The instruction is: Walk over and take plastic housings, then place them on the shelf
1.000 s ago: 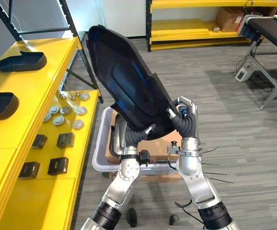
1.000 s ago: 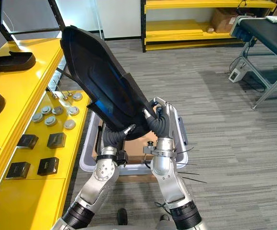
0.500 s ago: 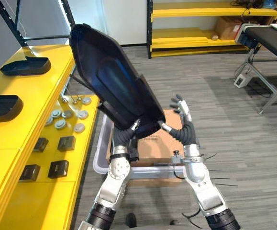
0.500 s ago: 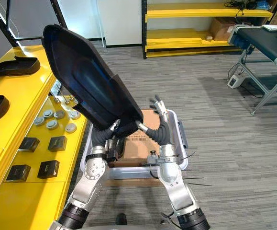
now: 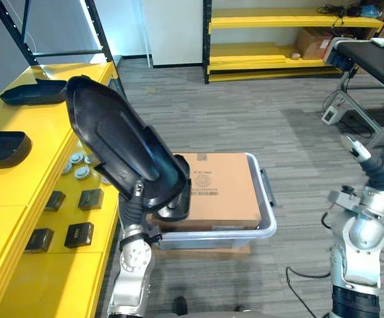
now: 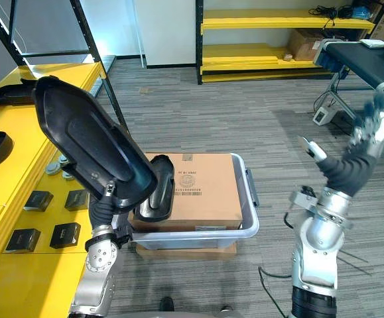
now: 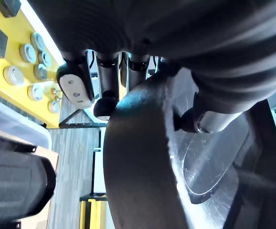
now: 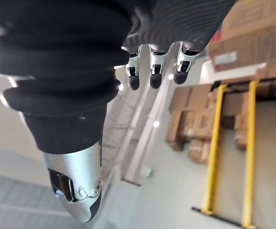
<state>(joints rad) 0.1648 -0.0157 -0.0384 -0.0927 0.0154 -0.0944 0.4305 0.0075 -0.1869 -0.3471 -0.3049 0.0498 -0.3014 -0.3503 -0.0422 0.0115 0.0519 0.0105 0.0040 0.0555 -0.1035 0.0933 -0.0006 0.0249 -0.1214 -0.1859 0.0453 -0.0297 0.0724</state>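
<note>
A large black plastic housing (image 5: 115, 146) is held up tilted, beside the front edge of the yellow shelf (image 5: 42, 142). My left hand (image 6: 101, 209) grips its lower end from beneath; in the left wrist view its fingers (image 7: 76, 88) curl over the housing's rim (image 7: 142, 143). My right hand (image 6: 359, 154) is raised far off to the right, open, with straight fingers (image 8: 152, 71) and nothing in it. A second black housing (image 5: 172, 202) lies on the cardboard box (image 5: 221, 185). Two more housings (image 5: 32, 93) (image 5: 2, 146) rest on the shelf top.
The cardboard box sits in a clear plastic bin (image 5: 266, 224) on the grey floor right in front. Small black boxes (image 5: 91, 199) and round metal parts (image 5: 80, 172) lie on the shelf's lower level. A black-topped table (image 5: 371, 50) stands at the right, yellow racks (image 5: 278, 23) at the back.
My right hand has let go of the housing, opened and swung out to the right. The left hand alone now carries the housing, lower and further left, toward the shelf.
</note>
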